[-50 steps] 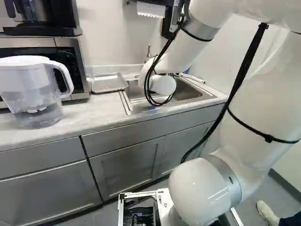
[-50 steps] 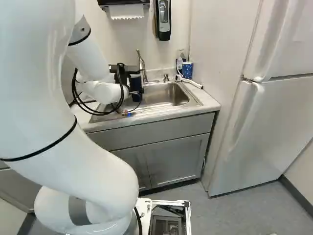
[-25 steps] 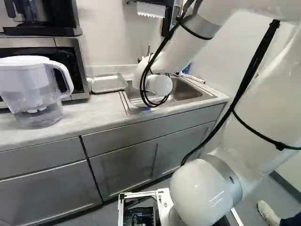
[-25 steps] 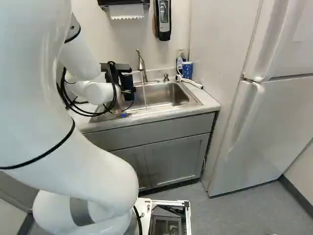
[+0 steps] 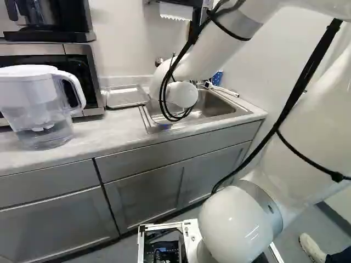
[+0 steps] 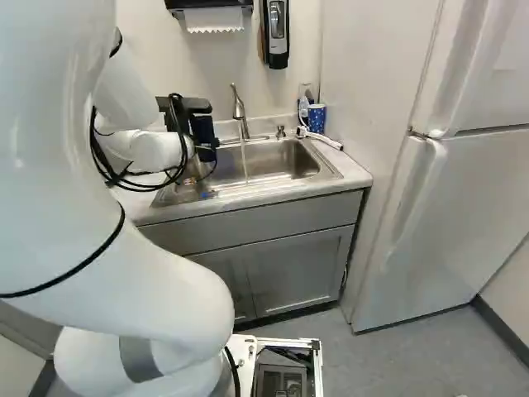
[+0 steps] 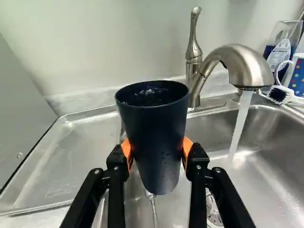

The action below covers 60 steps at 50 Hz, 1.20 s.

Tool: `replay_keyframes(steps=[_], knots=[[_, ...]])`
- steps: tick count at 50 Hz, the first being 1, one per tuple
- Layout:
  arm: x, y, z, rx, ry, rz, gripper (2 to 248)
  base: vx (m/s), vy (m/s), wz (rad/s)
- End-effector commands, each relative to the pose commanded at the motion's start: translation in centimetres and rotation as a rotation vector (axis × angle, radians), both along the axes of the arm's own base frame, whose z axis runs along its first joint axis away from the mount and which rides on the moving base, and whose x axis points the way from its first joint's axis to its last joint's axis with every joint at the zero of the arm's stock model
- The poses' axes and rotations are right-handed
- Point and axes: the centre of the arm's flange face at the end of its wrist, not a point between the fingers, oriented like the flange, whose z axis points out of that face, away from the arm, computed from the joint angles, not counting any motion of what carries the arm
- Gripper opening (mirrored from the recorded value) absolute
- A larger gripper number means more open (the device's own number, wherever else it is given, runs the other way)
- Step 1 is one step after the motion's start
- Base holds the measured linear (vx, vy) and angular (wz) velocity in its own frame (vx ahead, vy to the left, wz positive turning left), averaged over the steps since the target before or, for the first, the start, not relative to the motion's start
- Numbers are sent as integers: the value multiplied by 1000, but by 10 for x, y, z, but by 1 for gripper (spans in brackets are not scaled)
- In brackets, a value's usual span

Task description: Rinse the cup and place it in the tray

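Over toward the left of the right base view, the arm [image 6: 149, 150] has moved away from the tap [image 7: 237, 61], and the dark cup [image 7: 154, 137] has gone with it, while the base has stayed put. Going left to right in the left base view, first comes a big clear jug [image 5: 41, 109] on the counter [image 5: 88, 129]. Next is the tray [image 5: 127, 97], beside the sink [image 5: 222, 108], and the cup is not in it yet. Then comes the end of the arm. The wrist view shows its gripper [image 7: 156, 148] hugging the cup from two sides with its orange pads, holding it up and about upright over the sink. Drops sit on the cup, and its inside looks wet. Further along, water [image 7: 240, 123] runs from the tap, beside the cup and not into it. Last is a spotty blue mug [image 6: 316, 118]. I think the rinsing is done, or nearly. What is left is to tip out any water, then put the cup in the tray and let go.
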Motion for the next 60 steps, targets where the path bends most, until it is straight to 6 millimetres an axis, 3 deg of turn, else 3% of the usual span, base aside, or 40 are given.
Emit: replay_keyframes(steps=[33,60], knots=[[-4,4,35,-20,-91,61,122,0,0,0],[-4,5,35,143,-64,26,122,0,0,0]])
